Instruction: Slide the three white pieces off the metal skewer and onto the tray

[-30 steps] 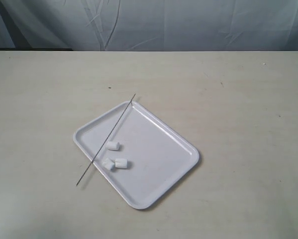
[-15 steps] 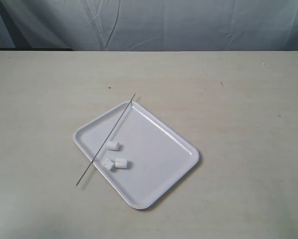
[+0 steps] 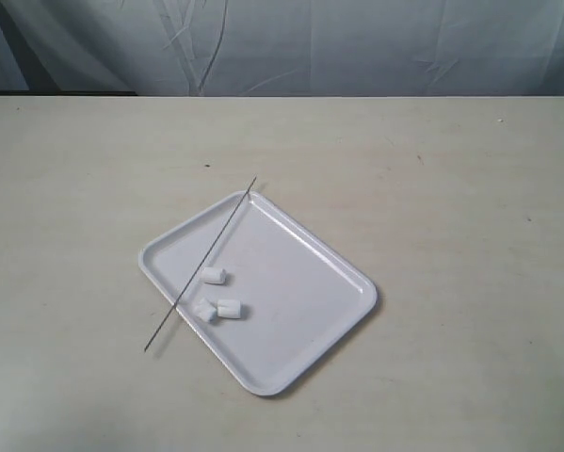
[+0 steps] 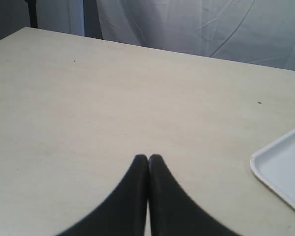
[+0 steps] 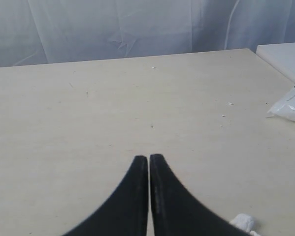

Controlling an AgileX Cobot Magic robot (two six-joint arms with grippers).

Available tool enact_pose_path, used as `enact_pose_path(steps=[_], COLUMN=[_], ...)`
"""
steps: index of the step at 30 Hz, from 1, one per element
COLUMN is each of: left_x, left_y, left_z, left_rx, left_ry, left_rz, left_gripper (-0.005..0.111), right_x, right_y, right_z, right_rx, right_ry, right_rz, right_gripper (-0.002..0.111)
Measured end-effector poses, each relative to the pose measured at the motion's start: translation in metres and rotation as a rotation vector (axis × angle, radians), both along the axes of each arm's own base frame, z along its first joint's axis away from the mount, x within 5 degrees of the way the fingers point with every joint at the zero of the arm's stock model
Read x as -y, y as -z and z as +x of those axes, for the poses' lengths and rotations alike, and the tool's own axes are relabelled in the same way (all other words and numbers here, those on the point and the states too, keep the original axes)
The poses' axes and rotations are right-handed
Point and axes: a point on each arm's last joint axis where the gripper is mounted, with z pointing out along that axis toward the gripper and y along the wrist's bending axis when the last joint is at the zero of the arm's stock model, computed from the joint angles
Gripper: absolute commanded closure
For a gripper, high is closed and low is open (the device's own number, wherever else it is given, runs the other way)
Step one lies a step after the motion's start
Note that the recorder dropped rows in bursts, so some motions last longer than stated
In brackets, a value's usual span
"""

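3 white pieces (image 3: 214,275) lying on tray (image 3: 291,273), skewer (image 3: 205,256) across its rim, left hand (image 4: 148,158), right hand (image 5: 148,157) both clenched empty

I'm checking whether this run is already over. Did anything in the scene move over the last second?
Nothing visibly changed. The three white pieces lie loose on the tray, beside the metal skewer, which rests slantwise across the tray's edge. The left hand and right hand are shut over bare table.
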Motion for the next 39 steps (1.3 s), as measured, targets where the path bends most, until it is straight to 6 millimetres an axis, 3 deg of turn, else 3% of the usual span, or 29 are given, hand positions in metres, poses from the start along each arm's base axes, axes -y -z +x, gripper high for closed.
enact_pose_path(steps=[35,39], left_x=[0.0,-0.0037], left_y=[0.0,-0.0007], left_z=[0.0,-0.0002], left_rx=[0.0,-0.003], left_ry=[0.0,-0.01], left_rz=[0.0,0.114], left_gripper=[0.107,0.107], right_x=[-0.0001,-0.0001], right_y=[0.0,0.0], right_z=[0.0,0.0], right_rx=[0.0,0.0], right_ry=[0.0,0.0], right_rz=[0.003,0.003], right_gripper=[0.107,0.107])
